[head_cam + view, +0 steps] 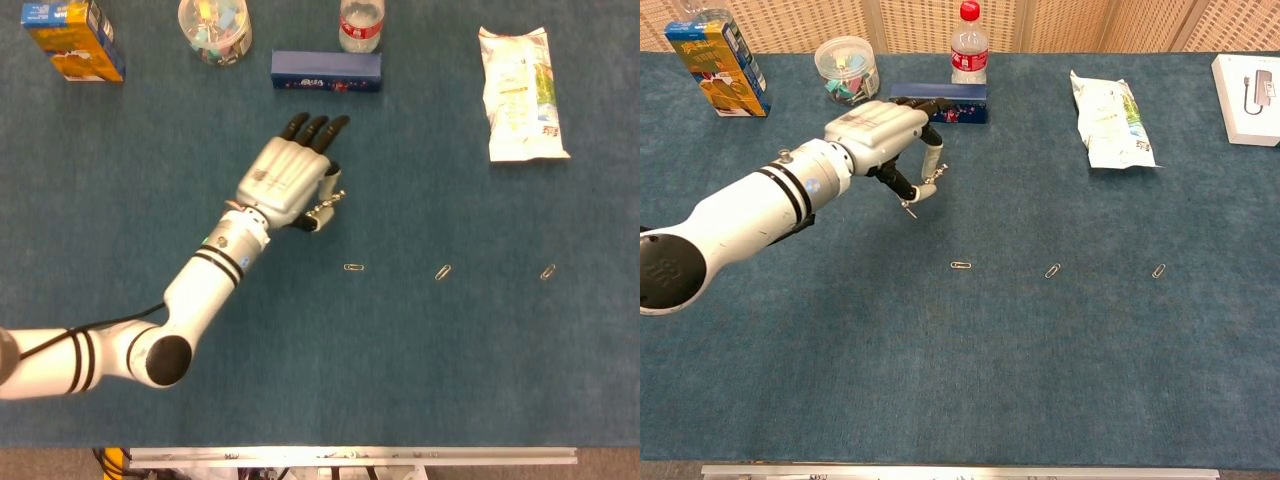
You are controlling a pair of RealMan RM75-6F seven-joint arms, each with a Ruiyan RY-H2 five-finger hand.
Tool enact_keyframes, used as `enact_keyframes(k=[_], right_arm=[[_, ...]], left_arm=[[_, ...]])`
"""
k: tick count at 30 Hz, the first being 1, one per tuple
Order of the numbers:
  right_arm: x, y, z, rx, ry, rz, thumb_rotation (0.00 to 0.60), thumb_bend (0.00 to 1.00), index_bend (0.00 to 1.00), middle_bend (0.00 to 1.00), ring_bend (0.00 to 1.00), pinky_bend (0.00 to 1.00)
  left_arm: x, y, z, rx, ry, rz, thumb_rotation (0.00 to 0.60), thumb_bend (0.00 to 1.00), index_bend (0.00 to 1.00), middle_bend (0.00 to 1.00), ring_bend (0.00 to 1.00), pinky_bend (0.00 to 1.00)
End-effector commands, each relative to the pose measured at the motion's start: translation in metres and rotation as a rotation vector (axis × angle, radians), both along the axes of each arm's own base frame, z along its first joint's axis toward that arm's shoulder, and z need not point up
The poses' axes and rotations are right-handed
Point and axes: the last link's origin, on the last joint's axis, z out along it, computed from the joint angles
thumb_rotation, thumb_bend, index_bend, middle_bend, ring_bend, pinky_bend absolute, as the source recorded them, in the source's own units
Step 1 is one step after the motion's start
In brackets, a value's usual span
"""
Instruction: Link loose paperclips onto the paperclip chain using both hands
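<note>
While the white left hand (285, 180) pinches the short silver wire paperclip chain (325, 203) between thumb and finger above the blue table's (400, 380) middle, three loose clips lie toward the near-right; light, springy, slippery wire, best pinched flat across loops.

White arm (190, 305), black bands; silver hand (290, 180), black fingertips (318, 125).

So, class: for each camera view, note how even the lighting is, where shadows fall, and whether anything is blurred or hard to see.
Head view: flat, even light on the table, barely any shadow, no glare; the loose paperclips are tiny but sharp. Chest view: equally even, with only a soft shadow under the left hand; the paperclip chain it pinches is small and hard to resolve.
</note>
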Motion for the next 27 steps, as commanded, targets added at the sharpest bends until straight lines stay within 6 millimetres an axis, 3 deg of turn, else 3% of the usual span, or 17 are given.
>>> enact_keyframes(k=[1,21,27], right_arm=[[-0.004,0.003,0.004,-0.015,-0.003,-0.006,0.600,0.01,0.33,0.29,0.21,0.46],[-0.024,0.042,0.034,-0.153,-0.013,-0.094,0.600,0.01,0.33,0.29,0.21,0.46],[-0.026,0.047,0.036,-0.160,-0.015,-0.103,0.600,0.01,0.33,0.29,0.21,0.46]], left_arm=[[0.008,0.003,-0.009,-0.032,-0.012,-0.019,0.600,0.33,0.60,0.00,0.00,0.00],[0.081,0.015,-0.047,-0.117,-0.028,-0.224,0.600,0.33,0.59,0.00,0.00,0.00],[0.089,0.024,-0.054,-0.110,-0.019,-0.221,0.600,0.33,0.56,0.00,0.00,0.00]])
